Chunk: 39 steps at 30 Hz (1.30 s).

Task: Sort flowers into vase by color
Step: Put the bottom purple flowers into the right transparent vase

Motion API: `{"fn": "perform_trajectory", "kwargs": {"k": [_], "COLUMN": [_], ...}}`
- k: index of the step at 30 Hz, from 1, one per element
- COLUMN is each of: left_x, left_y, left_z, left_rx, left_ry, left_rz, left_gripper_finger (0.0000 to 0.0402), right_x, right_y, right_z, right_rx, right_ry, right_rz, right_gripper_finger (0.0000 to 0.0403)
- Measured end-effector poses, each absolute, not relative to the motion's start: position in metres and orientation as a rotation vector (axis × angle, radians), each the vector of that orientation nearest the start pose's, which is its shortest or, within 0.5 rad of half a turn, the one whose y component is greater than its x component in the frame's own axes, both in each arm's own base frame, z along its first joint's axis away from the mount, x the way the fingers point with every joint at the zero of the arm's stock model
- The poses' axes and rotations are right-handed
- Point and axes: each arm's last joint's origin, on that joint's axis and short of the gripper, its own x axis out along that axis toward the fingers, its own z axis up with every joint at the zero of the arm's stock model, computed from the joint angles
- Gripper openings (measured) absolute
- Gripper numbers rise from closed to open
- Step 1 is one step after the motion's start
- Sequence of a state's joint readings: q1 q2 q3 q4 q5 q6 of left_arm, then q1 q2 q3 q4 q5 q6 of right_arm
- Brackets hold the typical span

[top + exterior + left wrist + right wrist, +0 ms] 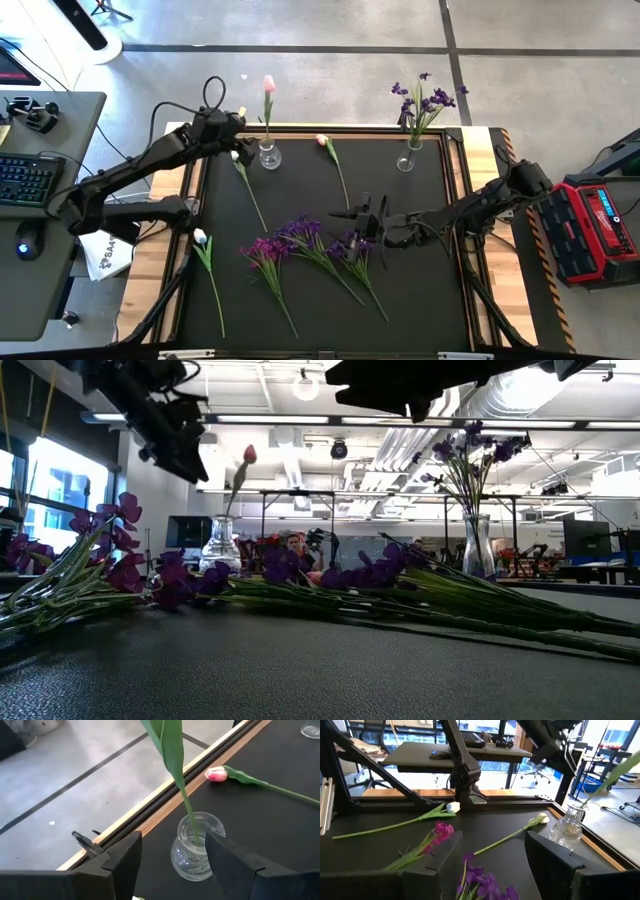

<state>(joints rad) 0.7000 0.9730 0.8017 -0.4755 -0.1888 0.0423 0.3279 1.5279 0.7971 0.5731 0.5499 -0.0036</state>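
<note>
A clear vase (pixel 269 154) at the far left holds one pink tulip (pixel 268 84). A second vase (pixel 407 158) at the far right holds purple blooms (pixel 426 100). On the black mat lie a pink tulip (pixel 322 140), two white tulips (pixel 236 156) (pixel 200 237) and three purple bunches (pixel 300 230). My left gripper (pixel 240 130) is open and empty, raised just left of the left vase (pixel 195 852). My right gripper (pixel 345 225) is open and empty, raised above the right-hand purple bunch (pixel 480 880).
A raised wooden rim (pixel 330 129) runs along the mat's far edge, close behind both vases. The loose stems lie spread across the mat's middle and near left. A desk with a keyboard (pixel 25 178) stands left of the table, and a red case (pixel 590 225) right of it.
</note>
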Motion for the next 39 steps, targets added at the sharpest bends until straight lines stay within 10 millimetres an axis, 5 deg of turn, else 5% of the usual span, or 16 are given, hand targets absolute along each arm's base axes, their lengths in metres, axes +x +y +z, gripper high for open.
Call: {"fn": "perform_trajectory", "kwargs": {"k": [6, 12, 20, 32, 39], "left_x": [0.149, 0.148, 0.157, 0.16, 0.161], "left_y": [0.107, 0.071, 0.028, 0.002, -0.001], "left_z": [0.299, 0.313, 0.303, 0.264, 0.244], "left_rx": [-0.093, -0.066, -0.011, 0.022, 0.004], "left_ry": [0.589, 0.479, 0.404, 0.453, 0.465], "left_rz": [0.804, 0.657, 0.433, 0.42, 0.423], "left_gripper_finger": [0.0205, 0.0204, 0.0204, 0.0204, 0.0204], "right_x": [0.301, 0.299, 0.294, 0.265, 0.281], "right_y": [0.089, 0.098, 0.114, 0.126, 0.141], "right_z": [0.236, 0.231, 0.227, 0.212, 0.18], "right_rx": [0.011, 0.114, 0.378, 0.745, 0.833], "right_ry": [0.217, 0.29, 0.39, 1.102, 1.22], "right_rz": [-0.203, 0.023, 0.211, -0.256, -0.214], "right_gripper_finger": [0.0197, 0.0197, 0.0198, 0.027, 0.0272]}}
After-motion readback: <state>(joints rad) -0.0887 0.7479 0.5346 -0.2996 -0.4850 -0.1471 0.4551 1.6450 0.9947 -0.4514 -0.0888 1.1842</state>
